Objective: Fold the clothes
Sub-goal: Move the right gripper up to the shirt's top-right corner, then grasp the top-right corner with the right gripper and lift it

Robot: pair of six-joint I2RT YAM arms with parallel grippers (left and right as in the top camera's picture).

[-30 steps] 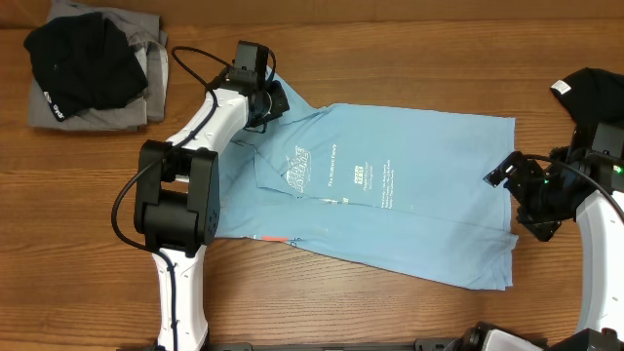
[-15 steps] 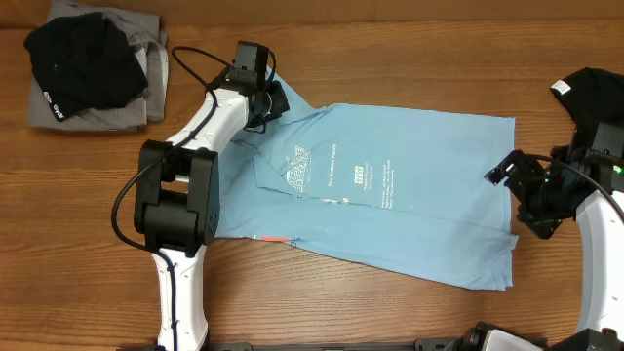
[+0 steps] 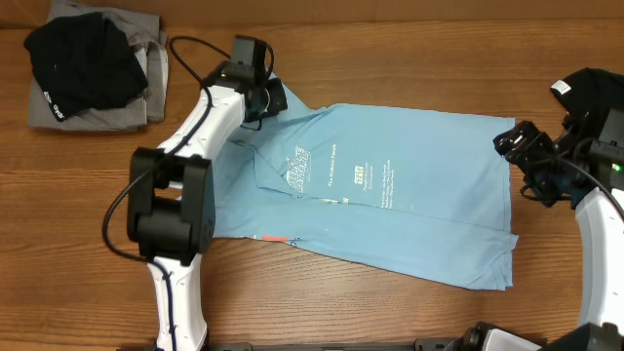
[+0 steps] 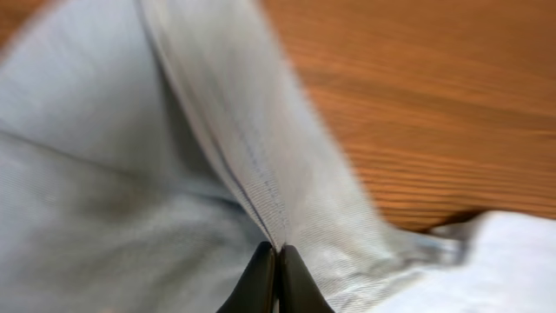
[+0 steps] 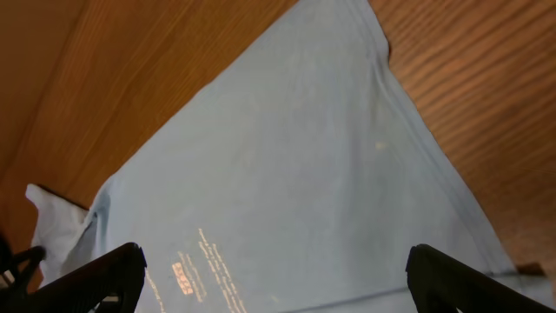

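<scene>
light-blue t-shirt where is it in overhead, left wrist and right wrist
Overhead: light-blue T-shirt spread across mid-frame.
Left wrist: fills the left and bottom, a seamed edge pinched in the closed jaws.
Right wrist: fills the centre, between the open jaws.
Shared landmark: small white print, also low left in the right wrist view; left wrist misses it.

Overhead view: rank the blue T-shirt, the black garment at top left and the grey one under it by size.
1. light-blue T-shirt, by far the largest.
2 and 3. black garment and grey garment: unsure, since the black one covers most of the grey.
</scene>
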